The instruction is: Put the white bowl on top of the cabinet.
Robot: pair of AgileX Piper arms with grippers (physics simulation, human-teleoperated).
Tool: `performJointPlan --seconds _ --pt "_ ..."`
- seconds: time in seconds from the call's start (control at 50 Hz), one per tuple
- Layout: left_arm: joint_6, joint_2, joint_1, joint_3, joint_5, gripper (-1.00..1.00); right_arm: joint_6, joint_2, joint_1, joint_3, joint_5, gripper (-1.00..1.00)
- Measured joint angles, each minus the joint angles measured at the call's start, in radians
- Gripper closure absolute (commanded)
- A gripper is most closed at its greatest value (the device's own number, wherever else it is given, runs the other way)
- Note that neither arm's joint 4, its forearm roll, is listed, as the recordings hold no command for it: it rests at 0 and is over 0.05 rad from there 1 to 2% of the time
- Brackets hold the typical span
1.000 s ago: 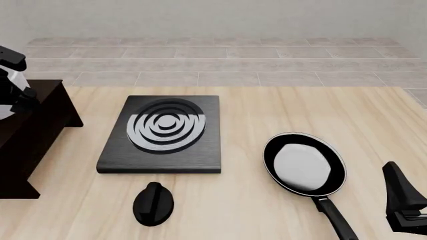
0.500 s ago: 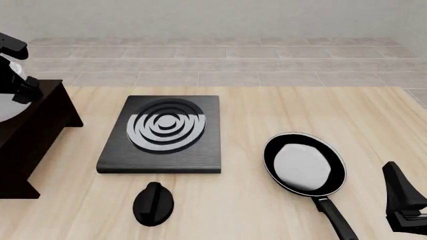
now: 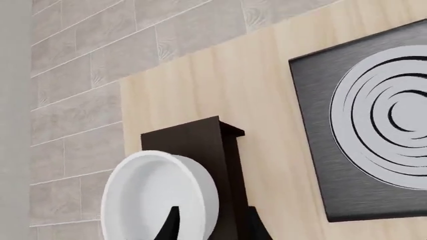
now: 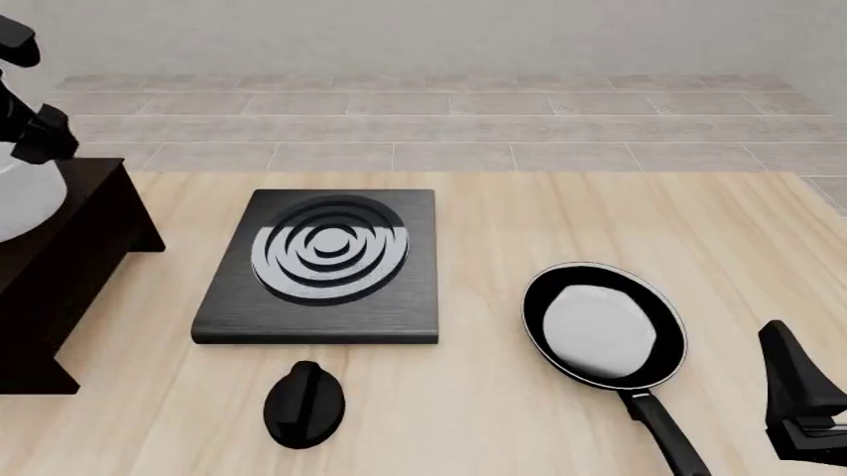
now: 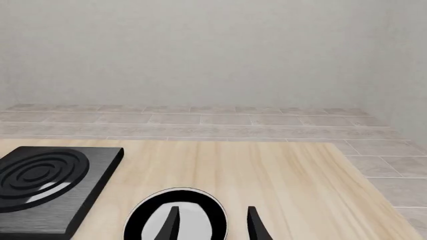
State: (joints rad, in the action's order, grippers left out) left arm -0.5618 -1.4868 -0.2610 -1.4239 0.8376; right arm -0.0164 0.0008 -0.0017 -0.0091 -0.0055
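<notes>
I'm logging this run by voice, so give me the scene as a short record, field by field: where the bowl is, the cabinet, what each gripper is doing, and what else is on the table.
white bowl: on the cabinet's flat top at the table's left edge
cabinet: dark brown box, tallest thing here
left gripper: above the bowl, fingers open, bowl's rim between them, not gripped
right gripper: near the right edge, open, holding nothing
stove plate: black with silver rings, middle of the table
frying pan: right of the stove plate, whitish inside
black knob: in front of the stove plate
</notes>
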Motion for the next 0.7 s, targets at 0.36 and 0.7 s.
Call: performJointPlan --seconds 0.36,0.7 --pt "0.134 0.123 0.069 0.055 -0.066 -1.0 0.0 0.0 0.0 0.0 0.0 -1.0" --pt "0.268 0.333 0.149 0.237 -0.213 -1.0 0.0 0.0 0.0 0.0 0.0 -1.0"
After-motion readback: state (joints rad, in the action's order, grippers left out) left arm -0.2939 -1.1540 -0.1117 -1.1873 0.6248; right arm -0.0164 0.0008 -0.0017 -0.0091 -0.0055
